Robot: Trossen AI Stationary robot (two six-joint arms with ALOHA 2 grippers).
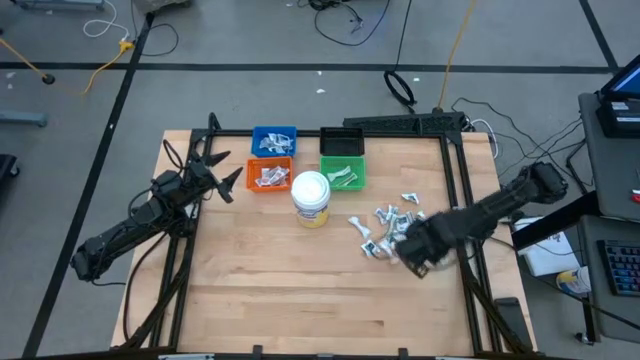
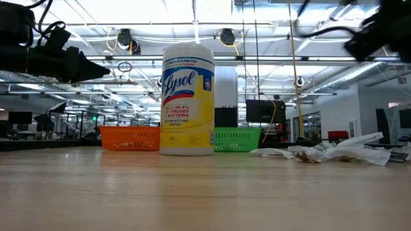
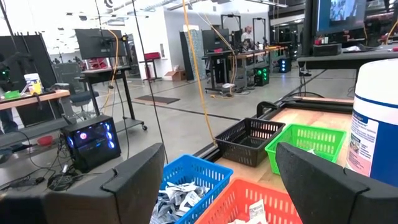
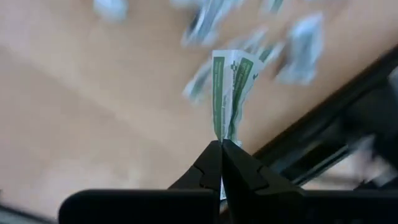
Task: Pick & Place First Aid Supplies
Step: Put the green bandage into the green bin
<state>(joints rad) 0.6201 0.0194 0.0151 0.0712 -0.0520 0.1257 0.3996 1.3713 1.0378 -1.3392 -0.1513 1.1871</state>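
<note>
Now right gripper pinches packet near table's edge.

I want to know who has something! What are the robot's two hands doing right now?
Left gripper: open, holding nothing, near the bins.
Right gripper: shut on a green-striped packet.

Scattered packets beside right tool

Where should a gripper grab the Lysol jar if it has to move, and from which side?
Probably the yellow-labelled body below the white lid, jaws level. The Lysol jar stands upright, a round wall. Come from the bare table in front of it: the orange bin and green bin crowd behind. It looks wide, so the open left gripper may not span it.
</note>
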